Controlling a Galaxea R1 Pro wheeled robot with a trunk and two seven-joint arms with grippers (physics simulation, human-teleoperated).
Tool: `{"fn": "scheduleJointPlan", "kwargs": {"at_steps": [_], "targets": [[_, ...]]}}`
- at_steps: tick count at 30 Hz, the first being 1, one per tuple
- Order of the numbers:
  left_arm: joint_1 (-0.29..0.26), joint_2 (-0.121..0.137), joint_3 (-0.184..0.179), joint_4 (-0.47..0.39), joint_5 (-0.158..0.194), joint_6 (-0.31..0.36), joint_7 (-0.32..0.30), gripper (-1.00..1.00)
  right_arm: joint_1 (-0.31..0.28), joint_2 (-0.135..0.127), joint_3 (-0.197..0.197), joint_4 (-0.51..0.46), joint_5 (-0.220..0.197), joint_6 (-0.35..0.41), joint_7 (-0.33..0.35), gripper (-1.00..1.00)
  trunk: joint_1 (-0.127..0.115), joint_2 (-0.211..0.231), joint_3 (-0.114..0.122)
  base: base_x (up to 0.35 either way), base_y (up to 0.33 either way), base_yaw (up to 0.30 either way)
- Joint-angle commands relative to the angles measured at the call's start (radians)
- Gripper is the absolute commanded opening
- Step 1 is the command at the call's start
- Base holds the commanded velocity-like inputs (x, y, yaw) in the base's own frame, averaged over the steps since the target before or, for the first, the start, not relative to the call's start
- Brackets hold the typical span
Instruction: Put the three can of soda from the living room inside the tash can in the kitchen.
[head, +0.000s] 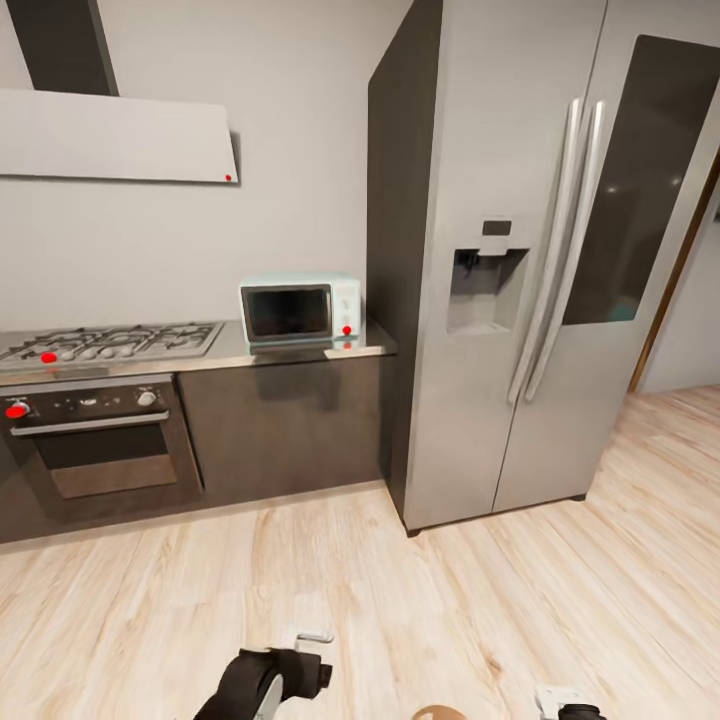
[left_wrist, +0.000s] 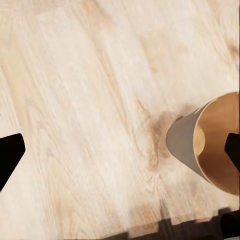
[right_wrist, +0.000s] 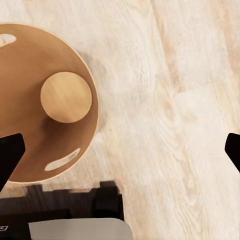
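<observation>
Steel double-door fridge (head: 520, 270) stands right against the dark counter (head: 290, 350), with a little pale microwave (head: 299, 311) on top. Gas hob (head: 110, 342) sits above the oven (head: 95, 440), light wood floor (head: 400, 600) all around.

- The black, jointed left arm (head: 262, 683) sits low at the bottom edge of the head view, bent, with a pale metal bracket at its upper end.
- The black-and-white right arm (head: 568, 706) just peeks in at the bottom right corner.
- In the left wrist view, the black two-fingered left gripper (left_wrist: 120, 152) points downward, fingertips spread wide at opposite edges.
- In the right wrist view, the black two-fingered right gripper (right_wrist: 120, 152) also faces down, jaws parted wide, nothing between them.
</observation>
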Motion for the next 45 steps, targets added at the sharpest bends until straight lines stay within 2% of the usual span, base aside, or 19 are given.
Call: {"fn": "scheduleJointPlan", "kwargs": {"at_steps": [1, 6, 8, 11, 23, 36, 45], "targets": [[0.0, 0.0, 0.0, -0.037, 0.0, 0.027, 0.0, 1.0, 0.0, 0.0, 0.0, 0.0, 0.0, 0.0, 0.0, 1.0, 0.004, -0.007, -0.003, 0.0, 0.0, 0.0], [0.0, 0.0, 0.001, -0.236, -0.001, 0.186, 0.001, 1.0, 0.0, -0.001, -0.001, -0.002, 0.001, 0.0, 0.0, 1.0, 0.023, -0.042, -0.019, 0.0, 0.0, 0.0], [0.0, 0.0, 0.001, -0.29, -0.001, 0.236, 0.001, 1.0, -0.001, -0.002, -0.001, -0.006, 0.001, 0.001, 0.0, 1.0, 0.031, -0.056, -0.025, 0.0, 0.0, 0.0], [-0.001, 0.0, 0.001, -0.324, 0.0, 0.271, 0.001, 1.0, -0.001, -0.003, -0.001, -0.01, 0.001, 0.001, -0.001, 1.0, 0.042, -0.077, -0.035, 0.0, 0.0, 0.0], [-0.001, 0.0, -0.005, -0.354, -0.001, 0.3, 0.001, 1.0, -0.018, -0.007, -0.002, -0.013, 0.0, 0.006, -0.009, 1.0, 0.088, -0.161, -0.072, 0.0, 0.0, 0.0], [-0.004, 0.0, -0.009, -0.405, -0.002, 0.364, -0.002, 1.0, -0.034, -0.014, -0.002, -0.011, -0.001, 0.01, -0.019, 1.0, 0.138, -0.252, -0.113, 0.0, 0.0, 0.0], [-0.003, 0.0, -0.007, -0.405, -0.001, 0.367, -0.001, 1.0, -0.037, -0.004, 0.001, -0.002, 0.0, 0.012, -0.022, 1.0, 0.173, -0.315, -0.141, 0.0, 0.0, 0.0]]}}
